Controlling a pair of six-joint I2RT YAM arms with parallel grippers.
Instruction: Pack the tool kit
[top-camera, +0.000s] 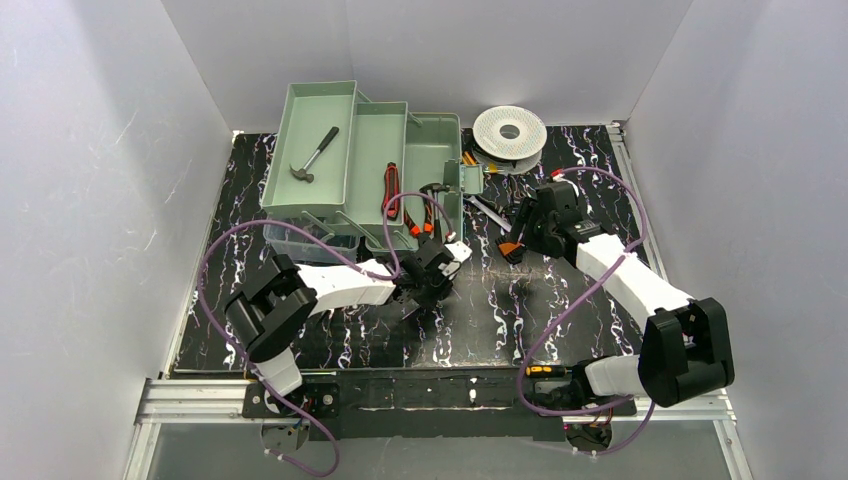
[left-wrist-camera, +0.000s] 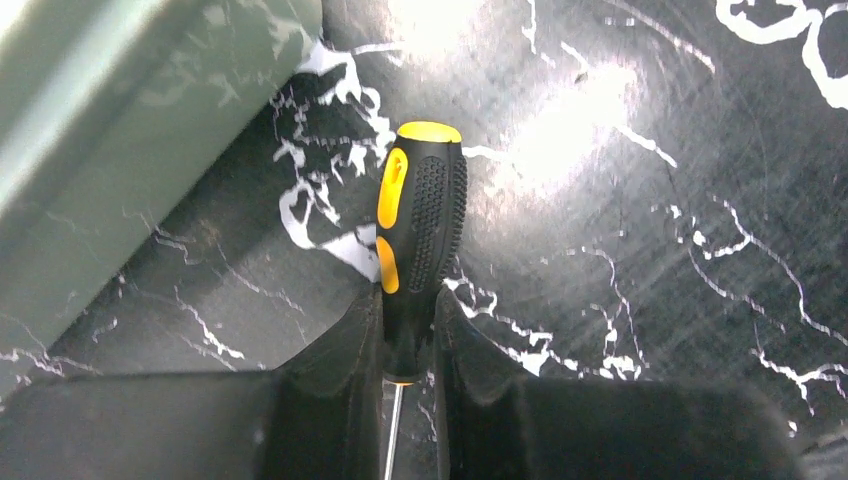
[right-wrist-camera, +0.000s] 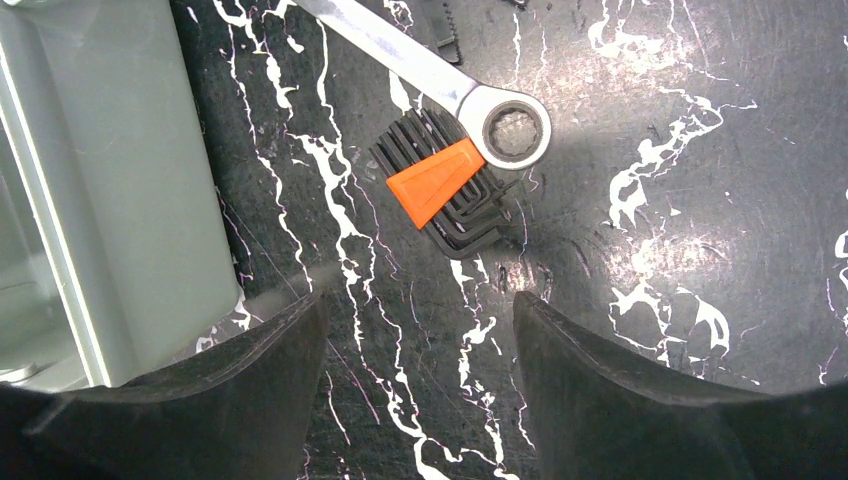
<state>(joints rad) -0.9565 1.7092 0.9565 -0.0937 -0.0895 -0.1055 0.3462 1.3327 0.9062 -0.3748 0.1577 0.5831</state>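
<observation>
The tool kit's sage-green box (top-camera: 375, 130) stands open at the back left with its trays fanned out. A hammer (top-camera: 315, 155) lies in the left tray and a red knife (top-camera: 390, 190) in the middle one. My left gripper (left-wrist-camera: 408, 310) is low on the mat by the box's front right corner, shut on the neck of a black-and-yellow screwdriver (left-wrist-camera: 420, 210) that lies on the mat. My right gripper (right-wrist-camera: 420, 310) hangs open just short of an orange-clipped hex key set (right-wrist-camera: 445, 190) and a ring wrench (right-wrist-camera: 440, 85). Nothing is between its fingers.
A white perforated spool (top-camera: 509, 131) sits at the back right of the box. The box's green wall (right-wrist-camera: 110, 170) is close on the left of my right gripper, and its corner (left-wrist-camera: 100, 130) is left of the screwdriver. White walls enclose the black marbled mat (top-camera: 560, 310).
</observation>
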